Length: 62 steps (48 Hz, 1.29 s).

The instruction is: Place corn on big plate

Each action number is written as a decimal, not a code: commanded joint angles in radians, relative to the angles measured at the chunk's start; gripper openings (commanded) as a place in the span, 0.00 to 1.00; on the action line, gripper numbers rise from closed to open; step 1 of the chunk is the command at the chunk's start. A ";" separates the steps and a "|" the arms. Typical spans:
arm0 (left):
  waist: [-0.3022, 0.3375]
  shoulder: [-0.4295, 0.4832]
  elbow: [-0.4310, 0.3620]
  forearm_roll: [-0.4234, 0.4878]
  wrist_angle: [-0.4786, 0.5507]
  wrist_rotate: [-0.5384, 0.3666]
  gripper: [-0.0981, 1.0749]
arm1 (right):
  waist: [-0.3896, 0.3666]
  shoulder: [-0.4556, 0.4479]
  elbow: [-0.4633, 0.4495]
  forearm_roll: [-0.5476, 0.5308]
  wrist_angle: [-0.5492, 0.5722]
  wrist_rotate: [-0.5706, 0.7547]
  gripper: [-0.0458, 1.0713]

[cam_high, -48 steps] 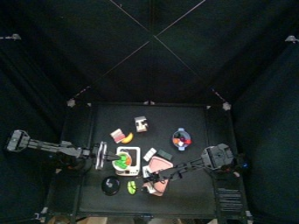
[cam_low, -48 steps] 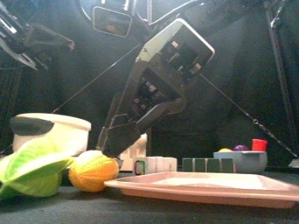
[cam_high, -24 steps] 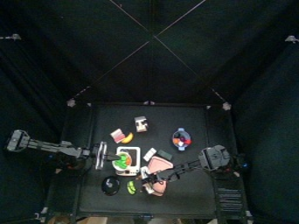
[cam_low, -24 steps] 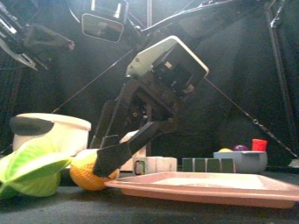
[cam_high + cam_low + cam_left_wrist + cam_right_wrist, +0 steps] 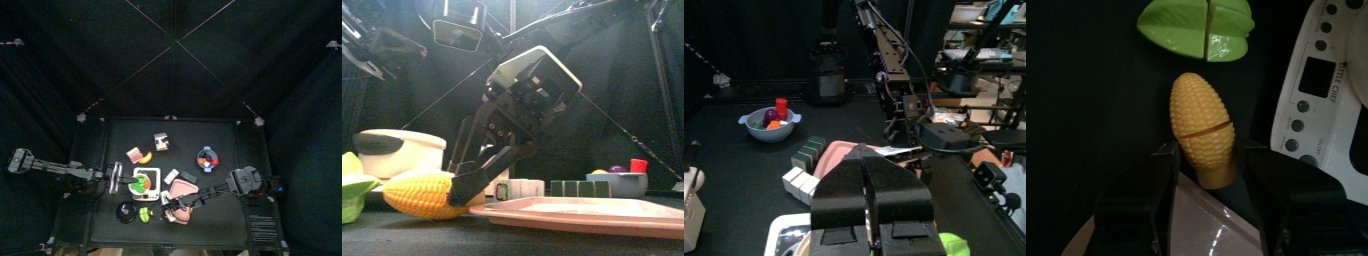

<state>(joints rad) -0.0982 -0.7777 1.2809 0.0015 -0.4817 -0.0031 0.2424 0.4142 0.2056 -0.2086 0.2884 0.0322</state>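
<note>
The corn [image 5: 1203, 122], a yellow cob, lies on the black table just off the edge of the big plate [image 5: 1197, 228], a pink flat tray. My right gripper [image 5: 1211, 172] is low over the cob's thick end, open, with one jaw on each side. Whether the jaws touch the cob I cannot tell. In the front view the corn [image 5: 425, 195] lies lengthwise left of the big plate [image 5: 589, 213], with the right gripper [image 5: 472, 188] at its right end. My left gripper [image 5: 871, 200] rests shut at the table's left [image 5: 118, 180].
A green leaf-shaped piece [image 5: 1193, 25] lies beyond the corn's tip. A white device with buttons [image 5: 1331, 75] stands close beside the corn. A small bowl [image 5: 771, 123] with coloured pieces sits far back. A white pot with green [image 5: 144, 181] lies left of the pink plate [image 5: 190, 188].
The right gripper came down over the corn and its jaws narrowed. The corn, seen end-on in the front view before, now lies lengthwise. The left arm stayed still.
</note>
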 commanded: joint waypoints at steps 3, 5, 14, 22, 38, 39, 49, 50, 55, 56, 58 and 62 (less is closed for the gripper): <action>-0.002 0.002 -0.014 -0.002 -0.011 -0.002 0.05 | -0.002 -0.028 -0.017 -0.003 -0.003 -0.002 0.56; -0.002 0.002 -0.012 0.000 -0.011 -0.002 0.05 | -0.002 -0.032 -0.017 -0.003 -0.003 0.000 0.55; -0.002 0.002 -0.012 0.000 -0.011 -0.002 0.05 | -0.002 -0.074 -0.011 -0.002 -0.002 0.000 0.53; -0.002 0.002 -0.014 0.000 -0.009 -0.002 0.05 | -0.003 -0.150 0.014 0.028 0.018 0.006 0.53; -0.002 0.002 -0.015 -0.002 -0.011 -0.002 0.05 | -0.021 -0.344 0.144 0.272 0.008 0.011 0.53; -0.003 0.002 -0.015 -0.002 -0.009 -0.002 0.05 | -0.025 -0.353 0.155 0.291 0.005 0.011 0.53; -0.002 0.002 -0.017 -0.002 -0.011 -0.002 0.05 | -0.054 -0.440 0.268 0.508 -0.035 0.011 0.54; -0.002 0.002 -0.015 0.000 -0.011 -0.002 0.05 | -0.057 -0.448 0.279 0.526 -0.043 0.011 0.54; -0.002 0.002 -0.015 -0.002 -0.011 0.000 0.05 | -0.064 -0.491 0.328 0.618 -0.095 0.011 0.54; -0.002 0.002 -0.015 -0.002 -0.009 0.000 0.05 | -0.066 -0.499 0.337 0.630 -0.107 0.011 0.54; -0.002 0.002 -0.014 0.000 -0.011 0.002 0.05 | -0.066 -0.512 0.356 0.649 -0.143 0.008 0.54; -0.002 0.002 -0.012 0.000 -0.011 0.002 0.05 | -0.066 -0.529 0.388 0.664 -0.175 0.009 0.54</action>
<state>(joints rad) -0.0982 -0.7777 1.2809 0.0000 -0.4832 -0.0031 0.1810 -0.0629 0.5752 0.4326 0.1595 0.0430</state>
